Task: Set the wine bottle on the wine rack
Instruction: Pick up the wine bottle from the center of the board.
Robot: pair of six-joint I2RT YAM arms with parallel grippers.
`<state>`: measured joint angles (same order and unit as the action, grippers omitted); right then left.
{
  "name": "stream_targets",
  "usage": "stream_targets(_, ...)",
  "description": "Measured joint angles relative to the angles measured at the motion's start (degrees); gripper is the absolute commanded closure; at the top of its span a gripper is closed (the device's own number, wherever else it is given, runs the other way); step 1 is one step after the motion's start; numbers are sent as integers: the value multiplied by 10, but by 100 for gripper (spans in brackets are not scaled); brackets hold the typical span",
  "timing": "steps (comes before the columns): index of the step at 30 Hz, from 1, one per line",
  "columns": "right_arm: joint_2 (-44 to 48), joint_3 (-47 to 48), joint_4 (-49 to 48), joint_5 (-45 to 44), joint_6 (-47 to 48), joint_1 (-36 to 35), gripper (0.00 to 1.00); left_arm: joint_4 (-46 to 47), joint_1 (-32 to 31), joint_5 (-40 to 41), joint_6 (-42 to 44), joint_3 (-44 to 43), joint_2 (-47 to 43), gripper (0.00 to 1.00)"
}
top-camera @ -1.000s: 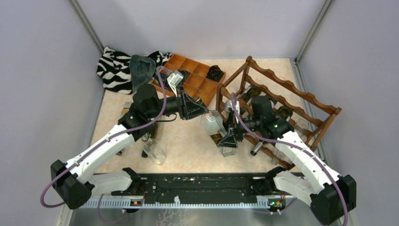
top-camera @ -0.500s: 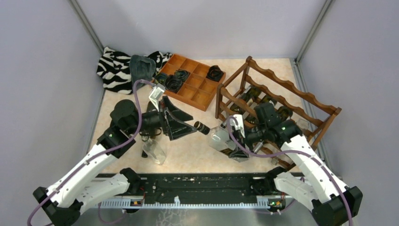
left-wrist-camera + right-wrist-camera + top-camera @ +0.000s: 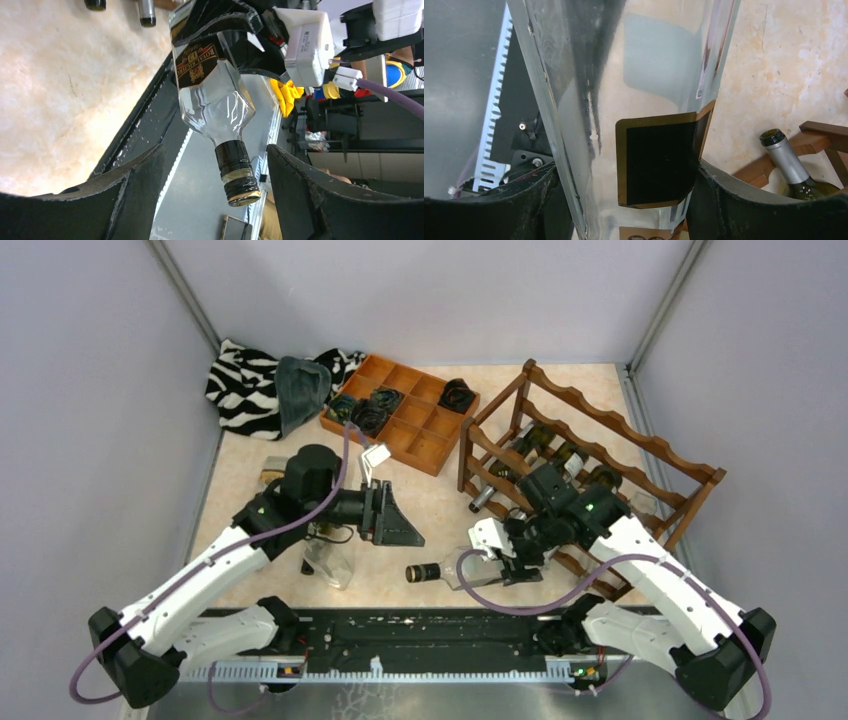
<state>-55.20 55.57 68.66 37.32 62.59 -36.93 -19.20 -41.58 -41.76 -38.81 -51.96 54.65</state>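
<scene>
Two grippers sit by the worktop's near edge. The right gripper pinches the clear bottle by its body, neck pointing left. The left gripper is spread and empty near the cap. Only the left wrist view shows the bottle's crested label, and both wrist views show the pads on the glass. The rack stands towards the far right corner.

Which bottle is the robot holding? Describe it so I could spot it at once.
Find the wooden wine rack on the right; in front of its near left corner, the right gripper holds a bottle sideways, neck pointing left. Unlike the dark bottles in the rack it is clear glass with a black cap, and the other clear bottle, further left, is in no gripper.
</scene>
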Motion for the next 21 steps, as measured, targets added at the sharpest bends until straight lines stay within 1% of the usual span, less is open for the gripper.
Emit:
stream_targets(3, -6, 0, -1, -27, 2, -11, 100, -12, -12, -6, -6, 0, 26, 22)
stream_targets(9, -31, 21, -3, -54, -5, -19, 100, 0, -79, -2, -18, 0, 59, 24)
stream_targets(12, -41, 38, -4, -65, -12, -23, 100, 8, -102, 1, -20, 0, 77, 31)
stream_targets(17, -49, 53, 0, -73, -19, -24, 100, 24, -104, 11, -25, 11, 89, 42)
stream_targets(19, -53, 55, 0, -73, -22, -25, 100, 34, -104, 12, -30, 20, 90, 44)
stream_targets(21, -57, 56, 2, -77, -23, -28, 100, 38, -104, 13, -32, 24, 93, 44)
